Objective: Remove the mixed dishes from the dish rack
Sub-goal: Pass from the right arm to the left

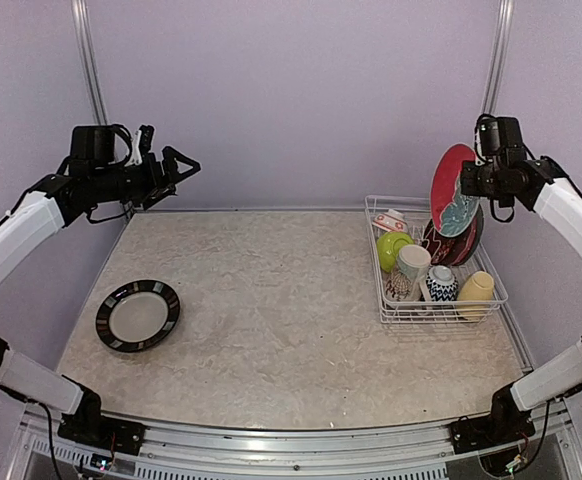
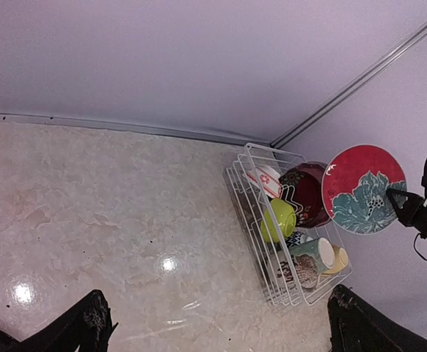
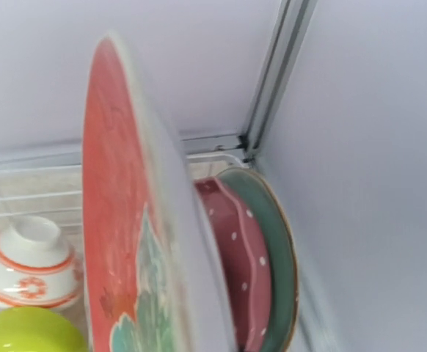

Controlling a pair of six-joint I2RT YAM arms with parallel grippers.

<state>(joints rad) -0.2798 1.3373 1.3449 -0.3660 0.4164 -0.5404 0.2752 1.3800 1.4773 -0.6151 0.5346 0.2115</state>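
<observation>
Closest in, on the left of the pale marbled table (image 1: 291,300), one round plate with a black striped rim and a pale centre (image 1: 138,315) lies flat and alone, well apart from everything else.

Over on the right sits the white wire dish rack (image 1: 436,318), and I count eight pieces in it.
- **Front row, three:** a beige patterned mug (image 1: 401,287), a blue-and-white patterned small bowl (image 1: 441,284), and a pale-yellow mug (image 1: 476,292) in the near right corner.
- **Behind them, two:** a lime-green bowl (image 1: 393,248) tipped on its side and a pale grey-green mug (image 1: 413,262).
- **Far end, three:** one white bowl with orange-red markings (image 1: 389,221), upside down, and two plates standing on edge against each other. One is a dark red plate with white dots (image 3: 232,249); the other is a teal plate (image 3: 279,257) behind it, toward the wall.

Above those two plates, the right gripper (image 1: 469,180) is clamped on the rim of one red plate with a teal flower (image 1: 451,200). It holds the plate upright on edge, up over the rack's far right corner.

Far left, high above the table, the left gripper (image 1: 171,155) hangs with its fingers spread wide and nothing between them.
</observation>
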